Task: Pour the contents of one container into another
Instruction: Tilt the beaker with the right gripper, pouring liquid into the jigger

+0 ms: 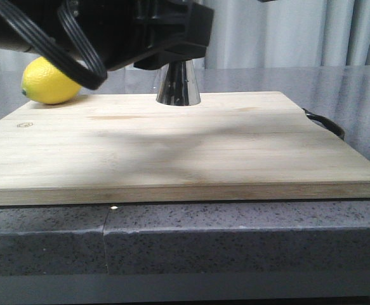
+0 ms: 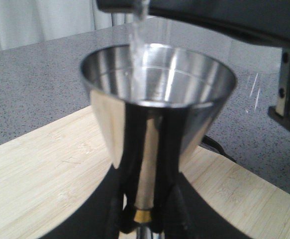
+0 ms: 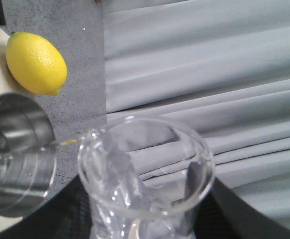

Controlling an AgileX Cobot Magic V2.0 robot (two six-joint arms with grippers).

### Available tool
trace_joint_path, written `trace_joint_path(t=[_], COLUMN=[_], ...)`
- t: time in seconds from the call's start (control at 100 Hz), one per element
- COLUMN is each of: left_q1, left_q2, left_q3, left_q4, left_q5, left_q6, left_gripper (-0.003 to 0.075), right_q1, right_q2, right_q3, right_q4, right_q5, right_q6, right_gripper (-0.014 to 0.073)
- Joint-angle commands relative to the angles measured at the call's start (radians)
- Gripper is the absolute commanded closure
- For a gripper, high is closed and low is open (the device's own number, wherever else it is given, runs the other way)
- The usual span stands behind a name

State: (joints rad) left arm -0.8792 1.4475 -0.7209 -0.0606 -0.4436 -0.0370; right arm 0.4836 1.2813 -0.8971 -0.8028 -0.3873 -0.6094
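**Pour under way: beaker tipped over jigger, stream visible**

Front view. The jigger [image 1: 178,84] was held above the wooden board [image 1: 172,146] upon the desk [image 1: 248,248], only its lower cone showing beneath a dark arm that filled the upper left. A lemon [image 1: 50,81] lay at the board's far left corner. Neither the beaker nor the right gripper's jaws could be made out here.

Left wrist view. The left gripper [image 2: 142,219] appeared to be closed on the jigger's gold-banded waist, dark fingers flanking the stem, though the contact lay at the frame's lower edge. A thin clear stream [image 2: 137,50] fell into the upper cup. The fill level was hard to read against the reflections.

Right wrist view. The right gripper [image 3: 145,219] was clamped on the beaker [image 3: 145,169], which was tilted with its lip over the jigger's rim and liquid crossing between them. How much remained in the glass was unclear. Judged state: pouring begun, not finished; righting and setting down left.
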Motion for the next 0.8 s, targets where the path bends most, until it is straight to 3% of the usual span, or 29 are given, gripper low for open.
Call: trace_joint_path(t=[0.0, 0.79], left_q1=[-0.008, -0.008], left_q2=[-0.040, -0.040], left_q3=[-0.025, -0.025], left_q4=[0.001, 0.001], left_q5=[-0.087, -0.085], left_q6=[-0.002, -0.002], left_gripper=[0.0739, 0.0740], right_q1=[-0.006, -0.006], right_q2=[-0.034, -0.034], right_q3=[-0.036, -0.036], right_q4=[0.015, 0.015], right_q5=[-0.053, -0.053], right_q6=[-0.010, -0.097], right_gripper=[0.0349, 0.0349])
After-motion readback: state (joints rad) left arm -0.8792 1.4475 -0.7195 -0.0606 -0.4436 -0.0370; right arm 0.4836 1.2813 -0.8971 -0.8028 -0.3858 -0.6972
